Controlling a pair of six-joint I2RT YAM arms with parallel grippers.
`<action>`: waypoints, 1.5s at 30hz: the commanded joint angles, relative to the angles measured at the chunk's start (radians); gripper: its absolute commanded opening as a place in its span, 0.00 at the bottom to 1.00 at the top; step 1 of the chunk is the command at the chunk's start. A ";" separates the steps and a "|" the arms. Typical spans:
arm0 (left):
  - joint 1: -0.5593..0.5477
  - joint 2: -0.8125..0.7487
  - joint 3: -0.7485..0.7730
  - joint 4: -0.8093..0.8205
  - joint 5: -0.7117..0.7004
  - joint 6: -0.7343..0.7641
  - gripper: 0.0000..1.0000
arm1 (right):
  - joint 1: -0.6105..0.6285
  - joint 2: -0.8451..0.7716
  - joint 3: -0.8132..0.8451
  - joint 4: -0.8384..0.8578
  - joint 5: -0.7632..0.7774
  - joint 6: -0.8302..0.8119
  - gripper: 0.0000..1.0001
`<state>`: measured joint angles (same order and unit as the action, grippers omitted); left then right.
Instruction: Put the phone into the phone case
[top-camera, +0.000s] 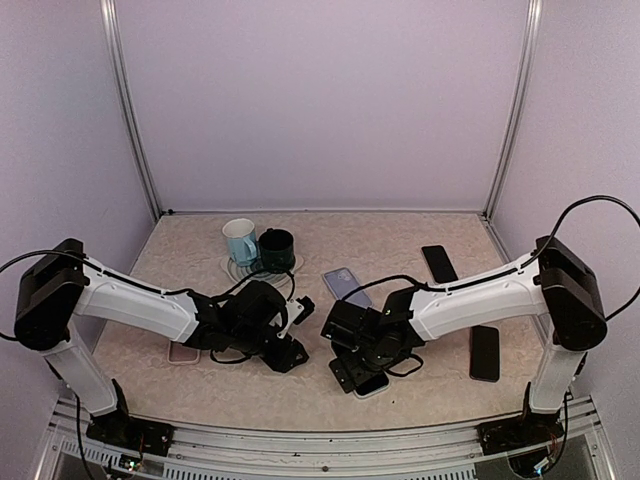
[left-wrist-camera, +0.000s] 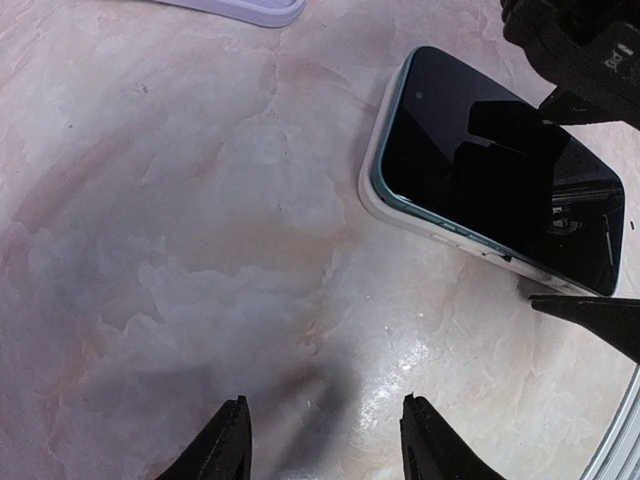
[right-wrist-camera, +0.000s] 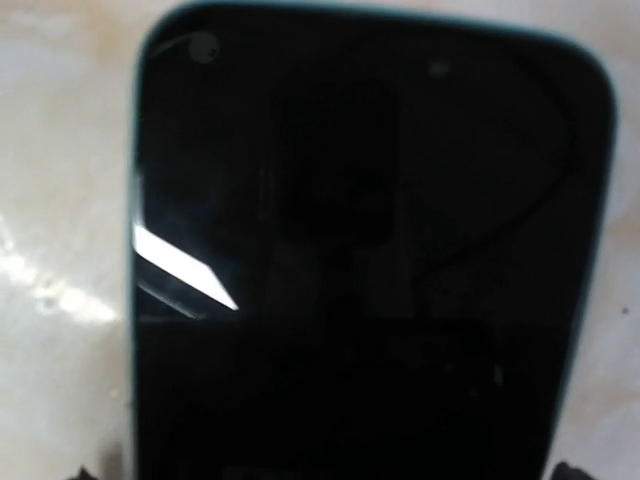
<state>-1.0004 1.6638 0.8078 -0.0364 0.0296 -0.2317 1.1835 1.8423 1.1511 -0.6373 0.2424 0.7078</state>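
I count two cups far left: pale cup (top-camera: 240, 240), dark cup (top-camera: 277, 250). Two spare phones right: far spare phone (top-camera: 439, 263), near spare phone (top-camera: 484, 352). The phone (left-wrist-camera: 500, 190) sits in its phone case (left-wrist-camera: 368, 185) near centre. The right gripper (top-camera: 356, 374) straddles it; it is open, not clamped. Left gripper (left-wrist-camera: 325, 440) jaws apart, empty.

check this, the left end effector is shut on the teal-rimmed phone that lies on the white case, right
No: the left end effector is open and empty, beside the teal-rimmed phone, not shut on it. The phone does lie on the white case. The left wrist view shows this.
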 joint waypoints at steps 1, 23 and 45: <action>0.006 0.007 0.015 0.004 0.011 0.003 0.52 | -0.004 -0.004 0.024 -0.054 -0.079 -0.011 0.99; 0.005 0.028 0.088 -0.054 -0.003 0.004 0.52 | -0.036 -0.035 0.009 -0.089 -0.238 -0.055 0.99; 0.006 0.035 0.073 -0.049 0.002 0.001 0.54 | -0.105 0.042 0.003 -0.028 -0.240 -0.127 0.98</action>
<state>-1.0000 1.6871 0.8749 -0.0898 0.0292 -0.2344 1.0775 1.8423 1.1660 -0.7193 0.0296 0.6106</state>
